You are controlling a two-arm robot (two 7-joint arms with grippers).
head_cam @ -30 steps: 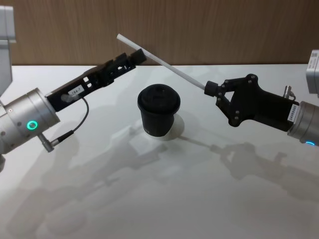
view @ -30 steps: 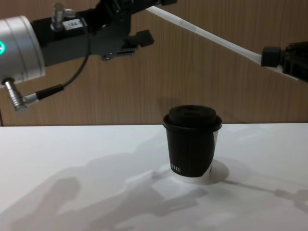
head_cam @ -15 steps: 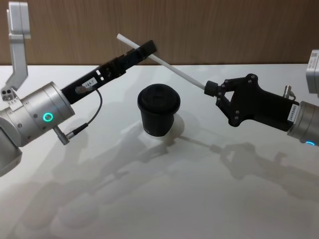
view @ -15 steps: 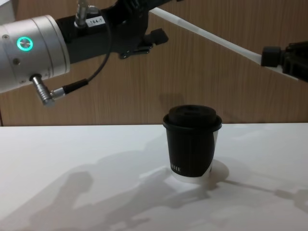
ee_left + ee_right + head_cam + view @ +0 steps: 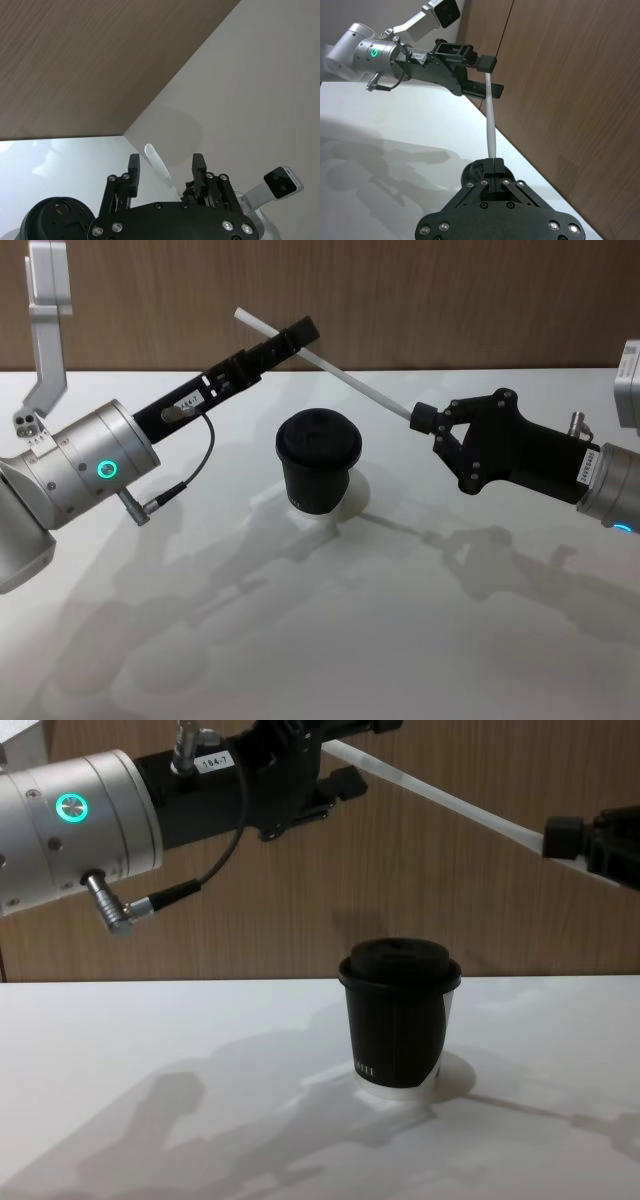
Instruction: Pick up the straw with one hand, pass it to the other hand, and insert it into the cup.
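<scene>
My black right pincer (image 5: 421, 418) clamps 1 white plastic straw (image 5: 350, 380); my silver-wristed left pincer (image 5: 300, 335) gapes astride it, near 1 black lidded cup (image 5: 318, 465).

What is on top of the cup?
A black domed lid covers the cup, hiding its inside. Above, the right gripper holds the straw inside the open left gripper.

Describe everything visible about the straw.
The straw is long, thin, straight and white, plastic by its look. It hangs tilted in the air, higher than the cup, its lower end pinched in the right gripper. Its upper end passes, unclamped, between the open fingers of the left gripper.
</scene>
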